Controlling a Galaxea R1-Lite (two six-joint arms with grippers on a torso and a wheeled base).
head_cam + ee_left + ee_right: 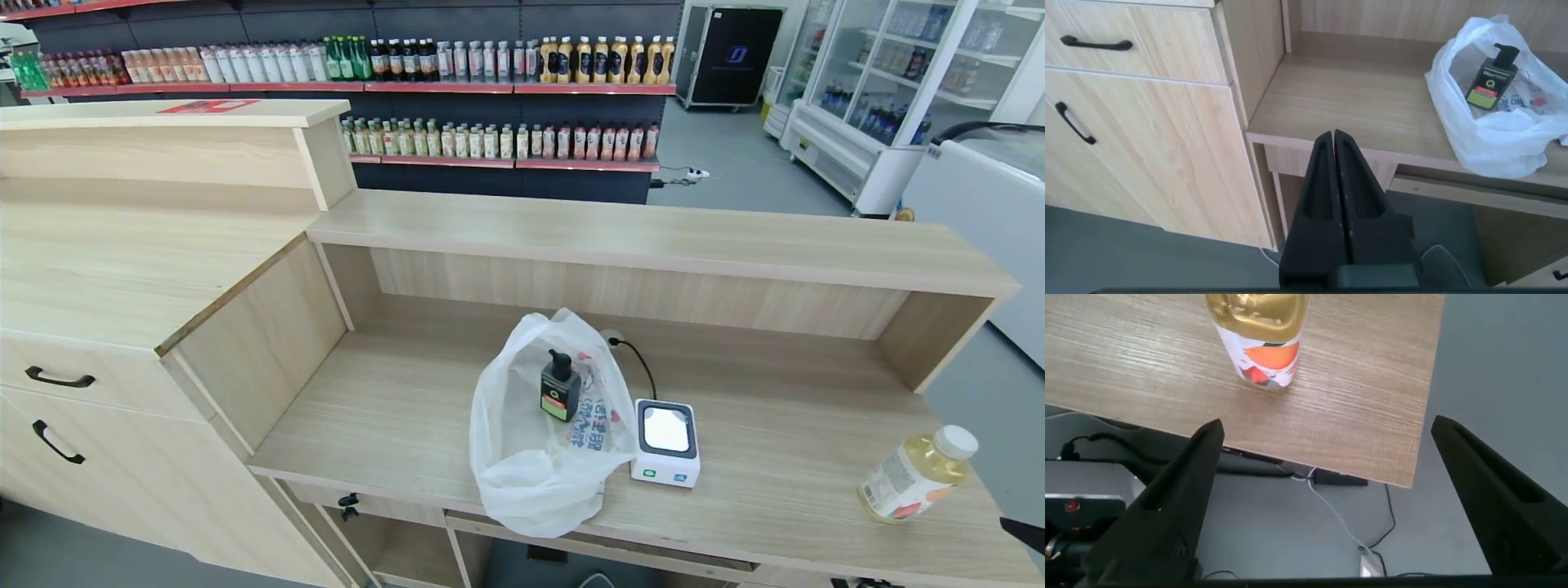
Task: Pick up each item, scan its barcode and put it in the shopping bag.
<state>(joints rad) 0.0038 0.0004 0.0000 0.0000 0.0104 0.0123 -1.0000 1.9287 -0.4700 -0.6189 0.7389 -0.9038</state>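
A white plastic shopping bag (535,457) lies open on the wooden counter (392,408), with a black pump bottle (560,385) standing inside it. Right beside the bag sits a white barcode scanner (667,441). Near the counter's right front corner stands a yellow-liquid bottle (918,474) with a white cap. My right gripper (1327,429) is open, fingers spread wide, just off the counter's front edge facing this bottle (1261,335) without touching it. My left gripper (1333,163) is shut on nothing, high in front of the counter's left end, well away from the bag (1503,122).
A raised shelf (653,237) runs along the counter's back. The scanner's black cable (641,363) leads behind the bag. A taller cabinet with black-handled drawers (57,378) stands on the left. Cables (1355,531) hang below the counter's right end.
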